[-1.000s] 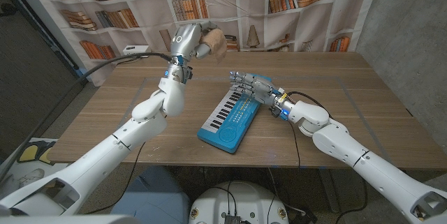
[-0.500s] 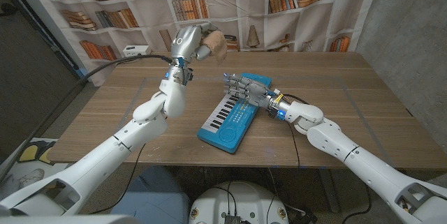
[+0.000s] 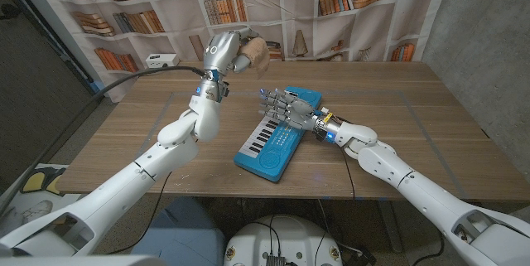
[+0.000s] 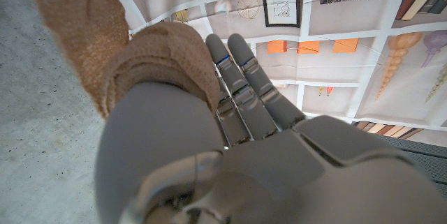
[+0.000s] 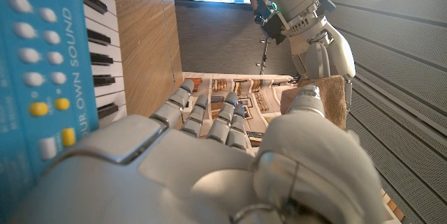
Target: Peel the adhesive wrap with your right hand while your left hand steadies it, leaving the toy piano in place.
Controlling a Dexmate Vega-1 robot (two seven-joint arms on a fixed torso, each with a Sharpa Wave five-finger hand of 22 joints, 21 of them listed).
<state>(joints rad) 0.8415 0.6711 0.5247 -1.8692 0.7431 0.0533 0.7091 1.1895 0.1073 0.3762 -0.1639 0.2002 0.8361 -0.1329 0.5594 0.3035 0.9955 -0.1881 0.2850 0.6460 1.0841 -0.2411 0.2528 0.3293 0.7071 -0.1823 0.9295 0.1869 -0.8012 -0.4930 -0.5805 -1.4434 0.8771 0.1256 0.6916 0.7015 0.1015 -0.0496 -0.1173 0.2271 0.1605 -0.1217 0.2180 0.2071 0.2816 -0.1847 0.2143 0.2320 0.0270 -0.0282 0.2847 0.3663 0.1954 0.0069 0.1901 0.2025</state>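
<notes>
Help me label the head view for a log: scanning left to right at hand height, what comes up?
Left hand raised above the table, gripping the tan adhesive wrap → right hand, fingers spread over the far end of the blue toy piano → bare wooden table.

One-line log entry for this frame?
left hand: raised, holds tan adhesive wrap | right hand: open above toy piano | wrap unpeeled

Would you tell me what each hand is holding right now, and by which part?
The left hand holds the tan adhesive wrap raised above the table; the exact grip point is hidden. The right hand holds nothing, fingers spread over the toy piano.
</notes>
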